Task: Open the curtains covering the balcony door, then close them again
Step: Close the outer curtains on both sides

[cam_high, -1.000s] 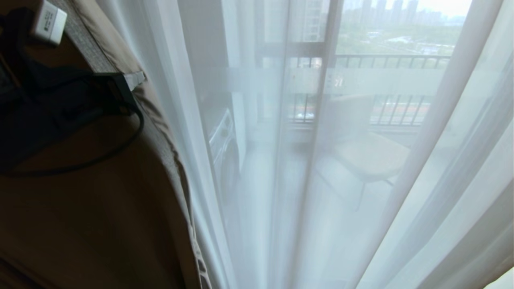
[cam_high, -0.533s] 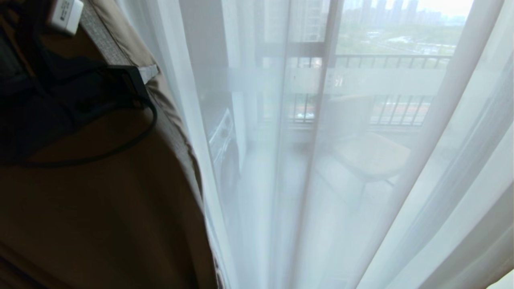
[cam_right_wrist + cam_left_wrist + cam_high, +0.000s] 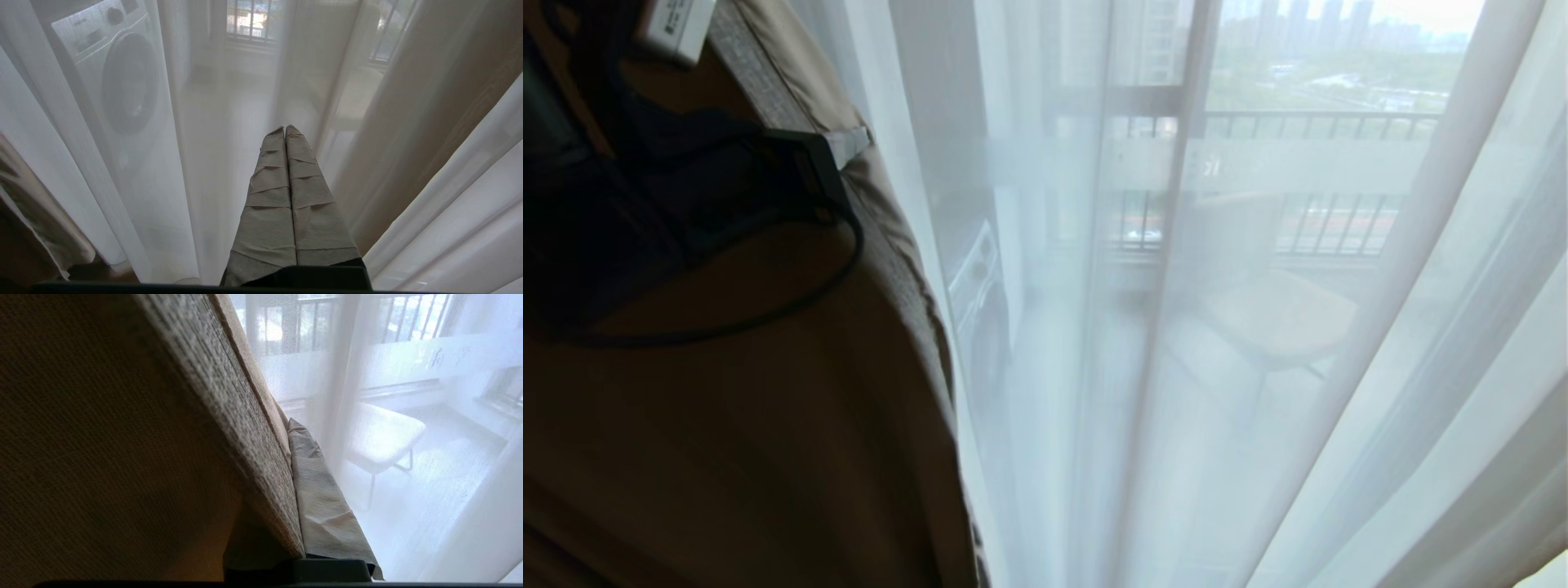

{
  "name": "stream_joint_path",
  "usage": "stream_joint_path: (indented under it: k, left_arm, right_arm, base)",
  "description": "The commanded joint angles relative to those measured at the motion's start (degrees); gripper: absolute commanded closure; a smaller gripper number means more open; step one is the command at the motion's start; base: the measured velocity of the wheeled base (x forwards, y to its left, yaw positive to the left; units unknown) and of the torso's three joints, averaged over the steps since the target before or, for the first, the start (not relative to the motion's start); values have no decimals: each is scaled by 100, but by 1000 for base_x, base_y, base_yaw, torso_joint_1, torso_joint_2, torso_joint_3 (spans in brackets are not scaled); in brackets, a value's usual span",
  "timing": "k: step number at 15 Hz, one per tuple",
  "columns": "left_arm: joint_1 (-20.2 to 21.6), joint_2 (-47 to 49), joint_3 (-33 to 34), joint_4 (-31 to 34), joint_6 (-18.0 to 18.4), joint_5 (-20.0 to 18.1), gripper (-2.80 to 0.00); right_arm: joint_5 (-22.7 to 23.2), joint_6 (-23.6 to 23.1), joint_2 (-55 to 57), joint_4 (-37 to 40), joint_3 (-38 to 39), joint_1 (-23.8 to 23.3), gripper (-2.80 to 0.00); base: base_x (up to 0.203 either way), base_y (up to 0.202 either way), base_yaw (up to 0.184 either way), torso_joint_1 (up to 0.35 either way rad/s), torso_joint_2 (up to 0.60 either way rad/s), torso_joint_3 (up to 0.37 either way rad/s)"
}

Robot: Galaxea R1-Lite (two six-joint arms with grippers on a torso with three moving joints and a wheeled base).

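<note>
The beige drape of the curtains (image 3: 768, 425) fills the left of the head view. My left gripper (image 3: 837, 151) is shut on its ribbed leading edge near the top left. In the left wrist view that edge (image 3: 245, 428) runs between the fingers; one tape-wrapped finger (image 3: 322, 506) shows and the other is hidden behind the cloth. White sheers (image 3: 1339, 408) hang across everything else. Through them I see the balcony door's dark frame (image 3: 1186, 106) and its frosted band (image 3: 1298, 163). In the right wrist view my right gripper (image 3: 284, 130) is shut and empty, pointing at the sheers (image 3: 135, 171).
Behind the sheers stand a washing machine (image 3: 118, 77) on the left and a pale chair (image 3: 1274, 318) on the balcony floor. A barred railing (image 3: 1323, 124) closes the balcony. A black cable (image 3: 792, 310) loops from my left arm over the drape.
My left gripper has moved to the right with the drape's edge in it, so the beige cloth now covers more of the sheers. The right gripper has not moved.
</note>
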Motion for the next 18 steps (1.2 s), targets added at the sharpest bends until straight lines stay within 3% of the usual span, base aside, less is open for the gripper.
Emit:
stream_joint_path:
  k: [1, 18]
  left_arm:
    - [-113, 38, 2, -12, 51, 13, 0]
    - [-738, 433, -217, -41, 582, 40, 0]
  right_arm:
    - [5, -5, -2, 2, 0, 1, 0]
    - [5, -5, -2, 2, 0, 1, 0]
  base:
    - [0, 0, 0, 0, 0, 0]
    - [0, 0, 0, 0, 0, 0]
